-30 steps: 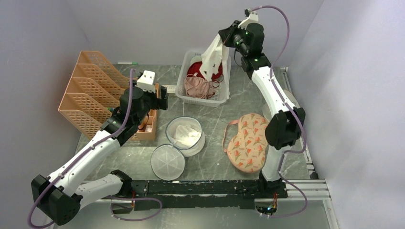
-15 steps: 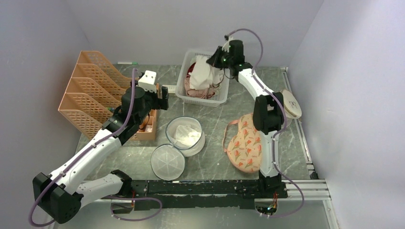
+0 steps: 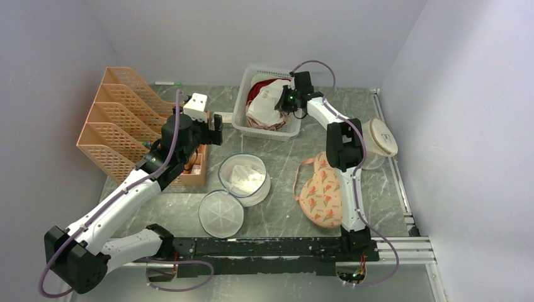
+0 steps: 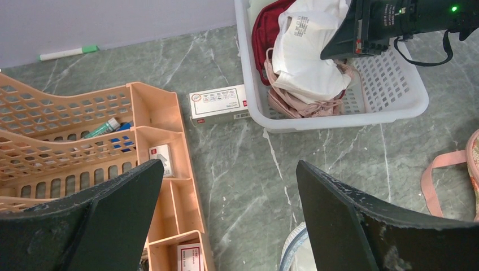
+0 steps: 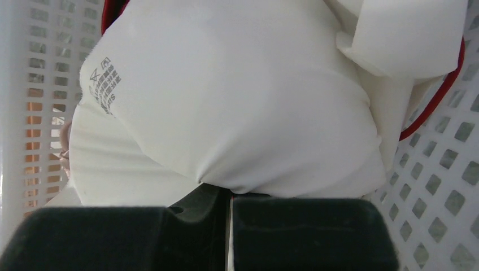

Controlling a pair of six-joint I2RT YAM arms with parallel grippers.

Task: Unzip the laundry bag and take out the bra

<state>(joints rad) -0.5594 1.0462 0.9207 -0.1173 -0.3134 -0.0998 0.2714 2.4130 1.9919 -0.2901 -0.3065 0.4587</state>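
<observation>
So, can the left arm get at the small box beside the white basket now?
Probably yes: the box lies flat on the table just ahead of the left arm, whose jaws stand open, and nothing lies between.

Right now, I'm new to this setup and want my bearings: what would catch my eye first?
The right gripper reaches into the white basket at the table's far side, shut on a white bra that lies over a red garment and a pink garment. Mid-table, the round laundry bag lies unzipped, and a floral pouch sits to its right.
</observation>
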